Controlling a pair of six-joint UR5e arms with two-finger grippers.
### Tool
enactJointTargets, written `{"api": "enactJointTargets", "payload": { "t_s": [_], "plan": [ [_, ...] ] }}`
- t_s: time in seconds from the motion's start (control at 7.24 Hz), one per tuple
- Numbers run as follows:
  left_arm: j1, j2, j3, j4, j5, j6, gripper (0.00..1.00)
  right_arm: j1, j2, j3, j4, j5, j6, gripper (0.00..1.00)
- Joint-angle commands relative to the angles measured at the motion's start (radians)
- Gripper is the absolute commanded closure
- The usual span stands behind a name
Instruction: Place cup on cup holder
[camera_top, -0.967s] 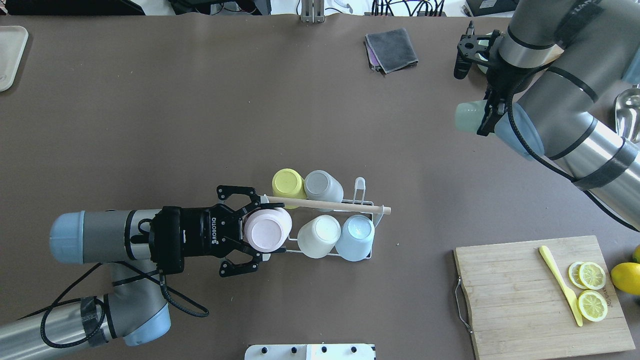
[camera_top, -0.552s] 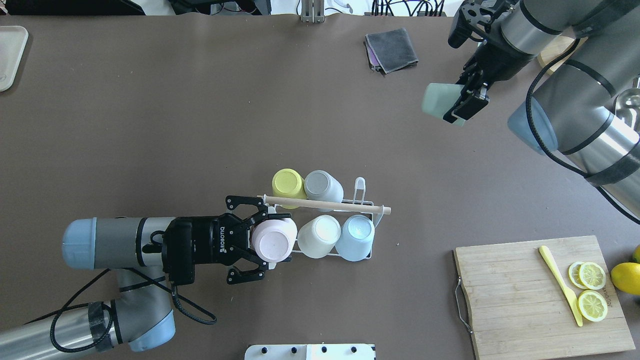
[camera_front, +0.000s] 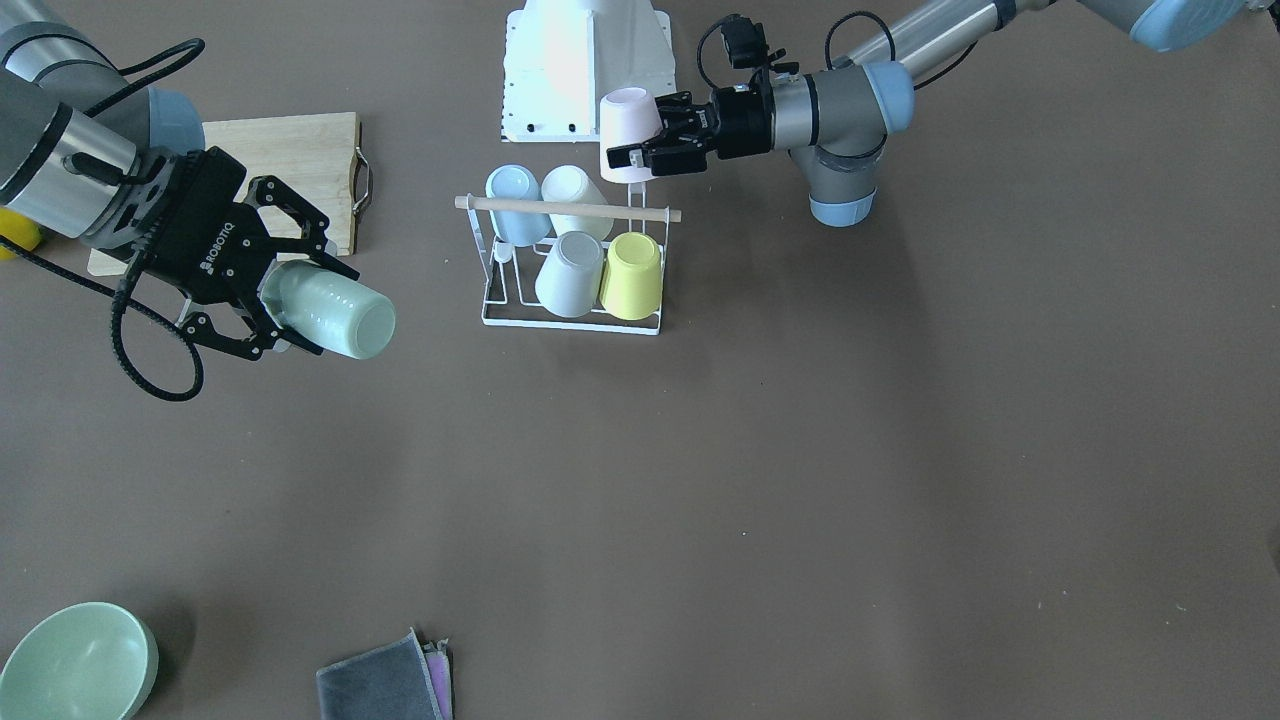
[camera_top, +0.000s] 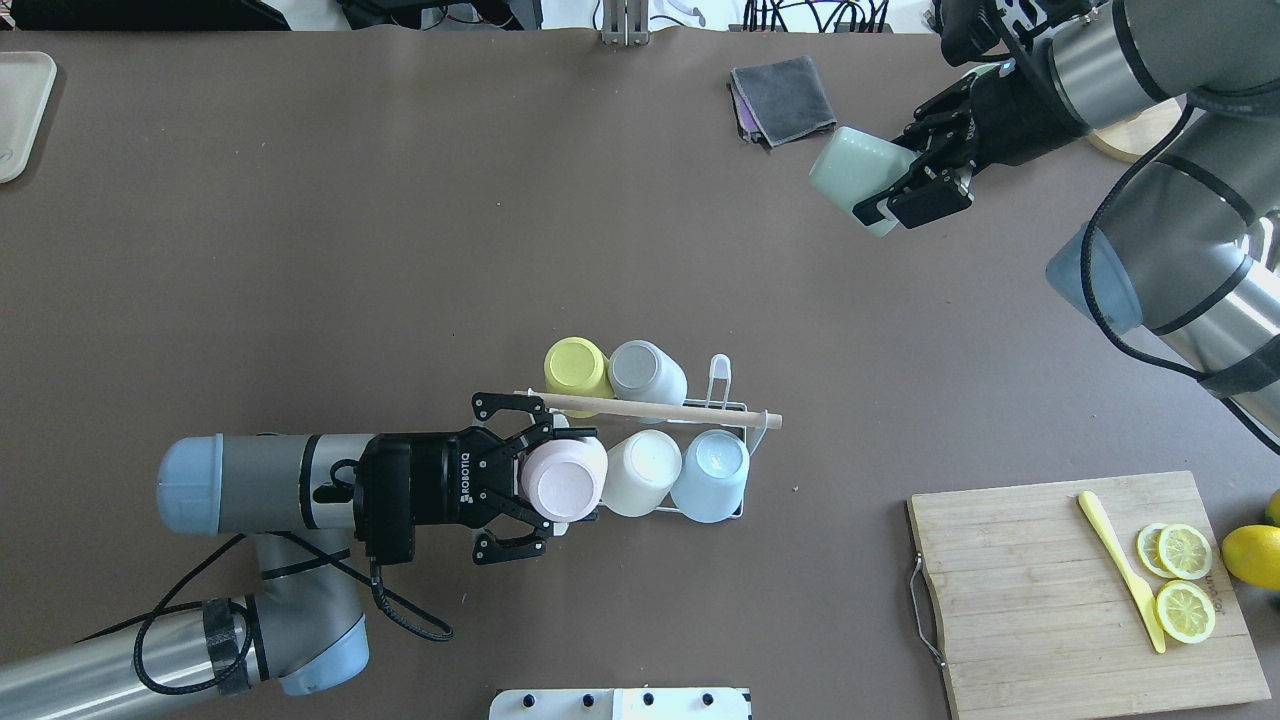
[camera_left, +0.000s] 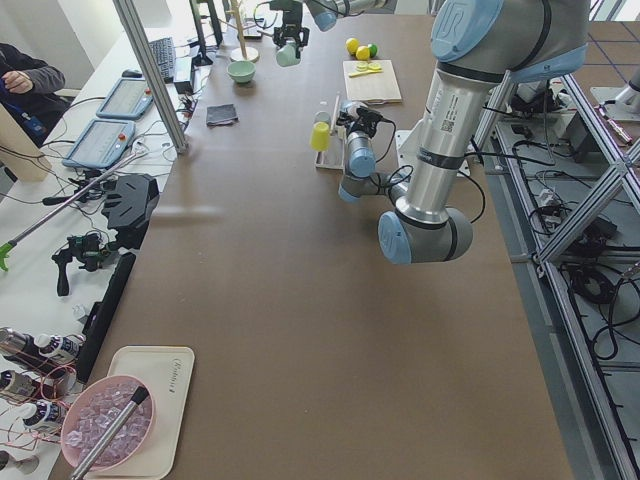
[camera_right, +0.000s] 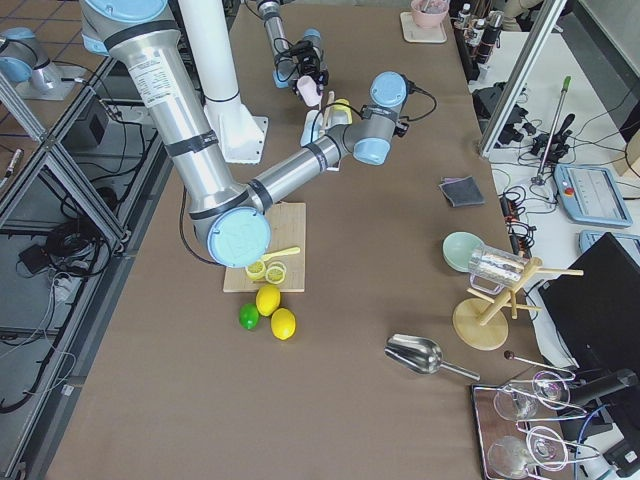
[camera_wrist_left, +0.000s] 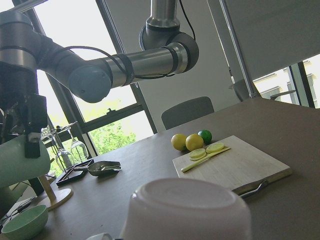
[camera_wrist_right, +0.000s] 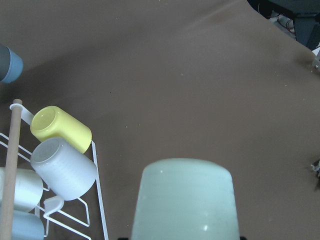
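Observation:
The cup holder (camera_top: 745, 418) is a white wire rack with a wooden rod (camera_top: 650, 408) across the top, at the table's middle. It carries yellow (camera_top: 575, 365), grey (camera_top: 647, 372), cream (camera_top: 640, 472) and light blue (camera_top: 710, 475) cups, all upside down. My left gripper (camera_top: 546, 478) is shut on a pink cup (camera_top: 565, 478), bottom up, at the rack's near left end beside the cream cup. My right gripper (camera_top: 882, 178) is shut on a pale green cup (camera_top: 848, 170), held in the air far right of the rack. A bare prong (camera_top: 719, 372) stands beside the grey cup.
A wooden cutting board (camera_top: 1040, 560) with lemon slices and a yellow knife lies near right, a whole lemon (camera_top: 1250, 555) past it. A grey cloth (camera_top: 785, 98) lies at the far side. A green bowl (camera_front: 75, 660) and a white base plate (camera_top: 620, 703) also show.
My left gripper has moved right with the pink cup, up against the rack. My right arm has carried the green cup up and left, toward the table's far side.

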Motion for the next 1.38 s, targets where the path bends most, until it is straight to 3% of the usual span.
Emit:
{"api": "enactJointTargets", "payload": {
  "t_s": [0.0,0.14,0.28,0.55,0.83,1.24],
  "plan": [
    [0.001,-0.001,0.027,-0.022,0.0,-0.001,0.49,-0.014,-0.002,-0.098,0.229,-0.051,0.048,0.67],
    [0.001,-0.001,0.028,-0.022,0.0,-0.002,0.49,-0.022,0.0,-0.15,0.336,-0.072,0.084,0.67],
    [0.001,-0.003,0.033,-0.022,0.0,-0.004,0.48,-0.064,0.004,-0.187,0.464,-0.155,0.138,0.67],
    [0.01,-0.003,0.039,-0.022,-0.002,-0.004,0.48,-0.175,0.004,-0.253,0.738,-0.324,0.276,0.77],
    [0.012,-0.004,0.039,-0.022,-0.002,-0.006,0.48,-0.276,-0.005,-0.251,0.858,-0.436,0.333,0.77],
    [0.016,-0.009,0.038,-0.022,0.0,-0.044,0.48,-0.359,-0.048,-0.229,0.995,-0.533,0.362,0.77]
  ]
}}
